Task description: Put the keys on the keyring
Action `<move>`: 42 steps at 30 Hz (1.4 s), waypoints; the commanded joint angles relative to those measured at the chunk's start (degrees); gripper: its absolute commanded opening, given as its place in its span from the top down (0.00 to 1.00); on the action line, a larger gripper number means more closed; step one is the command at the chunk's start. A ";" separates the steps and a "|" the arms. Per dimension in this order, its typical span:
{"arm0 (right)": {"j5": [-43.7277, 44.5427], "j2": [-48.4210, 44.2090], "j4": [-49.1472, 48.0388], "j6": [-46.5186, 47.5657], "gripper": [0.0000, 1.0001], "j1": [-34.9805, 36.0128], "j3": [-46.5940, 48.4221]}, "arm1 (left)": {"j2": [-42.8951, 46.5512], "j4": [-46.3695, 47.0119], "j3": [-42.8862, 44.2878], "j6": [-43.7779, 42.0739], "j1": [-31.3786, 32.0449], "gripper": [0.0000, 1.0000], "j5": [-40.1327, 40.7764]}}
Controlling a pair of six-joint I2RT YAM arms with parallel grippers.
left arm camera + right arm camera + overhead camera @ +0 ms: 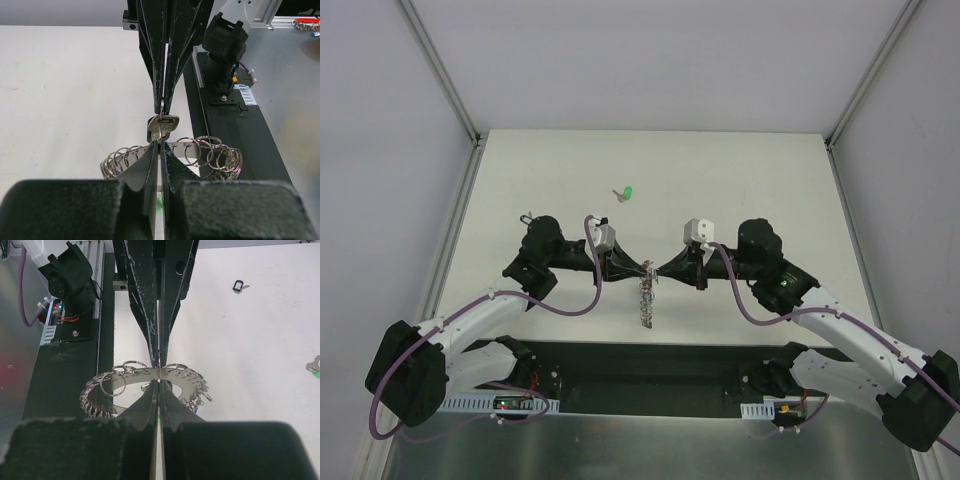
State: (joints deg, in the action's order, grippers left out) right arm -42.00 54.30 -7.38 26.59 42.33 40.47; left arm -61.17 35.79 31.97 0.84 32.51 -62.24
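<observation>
Left fingers (640, 270) and right fingers (665, 270) meet tip to tip, both closed. From there the keyring (645, 303) runs edge-on, long axis toward the bases. Left wrist: left fingers pinch a crosswise key (163, 123). Right wrist: right fingers clamp the keyring.

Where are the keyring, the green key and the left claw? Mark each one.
keyring (137, 374), right wrist view, flat silver band.
green key (629, 192), top external view, green head.
left claw (159, 146), left wrist view, between its fingertips.

No text, label, brand, number or sign can be read in any of the three views; nothing legible shows anywhere.
</observation>
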 commanded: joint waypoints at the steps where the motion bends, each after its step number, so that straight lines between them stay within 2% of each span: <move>1: -0.98 -0.43 -1.85 1.01 0.99 0.30 0.84 | 0.43 4.81 1.34 0.74 -0.52 1.00 -0.43; 42: -2.03 1.33 -1.15 1.01 0.99 0.56 1.81 | -0.18 5.34 1.61 1.71 -0.61 1.00 -1.13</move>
State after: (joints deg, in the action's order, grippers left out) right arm -42.04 56.01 -6.94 26.65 42.48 40.47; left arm -61.60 36.14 31.97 2.20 32.51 -62.30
